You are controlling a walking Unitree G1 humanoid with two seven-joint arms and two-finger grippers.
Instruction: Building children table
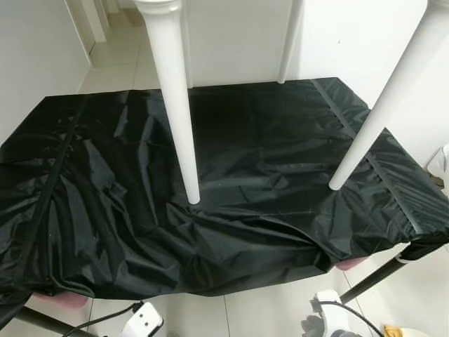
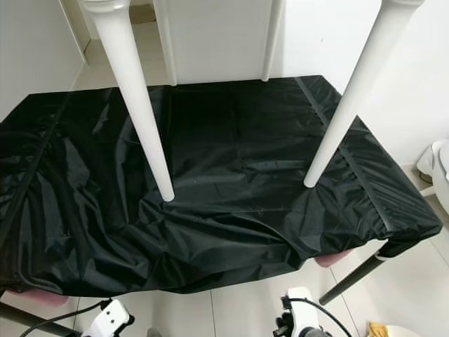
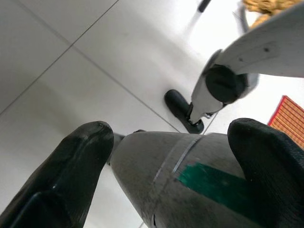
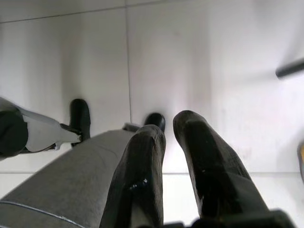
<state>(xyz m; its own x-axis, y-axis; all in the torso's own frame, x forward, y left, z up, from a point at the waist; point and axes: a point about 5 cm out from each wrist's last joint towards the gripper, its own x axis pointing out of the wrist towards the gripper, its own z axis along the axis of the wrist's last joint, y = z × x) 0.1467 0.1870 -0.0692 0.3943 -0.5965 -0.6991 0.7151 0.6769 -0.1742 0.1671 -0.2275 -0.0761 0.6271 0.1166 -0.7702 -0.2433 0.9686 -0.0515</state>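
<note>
Four white tapered table legs stand with their tips on a table draped in black cloth (image 1: pixel 266 161). The near left leg (image 1: pixel 175 112) and near right leg (image 1: pixel 382 116) touch the cloth towards its front; two far legs (image 2: pixel 270 42) stand at the back edge. Both arms are moving below the cloth's front edge. My left gripper (image 3: pixel 173 137) is open above the tiled floor, with my own grey leg (image 3: pixel 190 190) behind the gap. My right gripper (image 4: pixel 169 126) points at the floor, its fingers (image 4: pixel 209 166) nearly together on nothing.
White walls close in at the left, back and right. Pink blocks (image 1: pixel 351 263) and dark slanted struts (image 1: pixel 372 281) show under the cloth's front edge. A yellow item (image 1: pixel 396 331) lies on the floor at the right, and a red-orange mat (image 3: pixel 287 118) is by my feet.
</note>
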